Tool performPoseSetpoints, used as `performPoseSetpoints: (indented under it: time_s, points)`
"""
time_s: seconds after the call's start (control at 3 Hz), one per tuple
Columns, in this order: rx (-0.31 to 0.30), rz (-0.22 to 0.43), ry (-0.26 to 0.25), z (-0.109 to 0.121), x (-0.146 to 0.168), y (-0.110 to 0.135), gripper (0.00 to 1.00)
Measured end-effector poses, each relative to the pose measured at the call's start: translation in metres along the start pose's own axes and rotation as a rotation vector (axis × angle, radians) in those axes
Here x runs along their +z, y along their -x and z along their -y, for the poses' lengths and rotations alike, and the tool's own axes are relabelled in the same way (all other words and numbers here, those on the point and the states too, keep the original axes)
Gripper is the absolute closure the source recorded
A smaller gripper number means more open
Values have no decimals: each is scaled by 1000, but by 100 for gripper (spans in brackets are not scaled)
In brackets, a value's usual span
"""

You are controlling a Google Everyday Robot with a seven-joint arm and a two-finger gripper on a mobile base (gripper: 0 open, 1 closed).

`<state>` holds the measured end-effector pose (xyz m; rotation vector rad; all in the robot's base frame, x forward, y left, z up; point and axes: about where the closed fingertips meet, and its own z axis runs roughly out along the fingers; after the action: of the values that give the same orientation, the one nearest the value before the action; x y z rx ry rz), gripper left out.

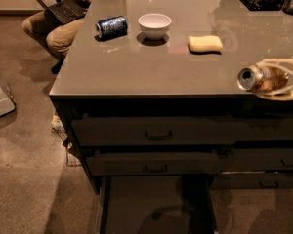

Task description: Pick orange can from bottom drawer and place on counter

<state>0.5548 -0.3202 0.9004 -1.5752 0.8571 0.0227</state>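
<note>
Orange can [249,77]: clamped between the jaws, lying on its side, silver end facing left.
Gripper [264,79]: pale two-finger unit entering from the right edge of the view; the jaws are closed around the orange can, one finger above it and one below.
Arm pose: wrist level, fingers pointing left along the counter's front edge; the rest of the arm is out of view to the right.
Counter [151,67]: glossy grey-brown top, spreading left of and beyond the jaws; the jaws sit over its front right edge, not touching the surface.
Bottom drawer [146,206]: pulled open, well below and left of the jaws.
Upper drawers [158,130]: two, shut, below and left of the jaws.
Sponge [205,44]: yellow, beyond and left of the jaws, nearest item to them.
Bowl [154,24]: white, further left than the sponge.
Blue can [111,26]: on its side, just left of the bowl.
Person [58,30]: seated at the far left corner, laptop [63,11] on lap.
</note>
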Motion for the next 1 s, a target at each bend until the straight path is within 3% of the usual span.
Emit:
performPoseSetpoints:
  time_s: [0.33, 0.67, 1.0]
  points:
    - [-15, -19, 48, 39, 10, -5, 100]
    - [7, -42, 120, 68, 34, -19, 100]
    - [35, -51, 150, 81, 52, -29, 100]
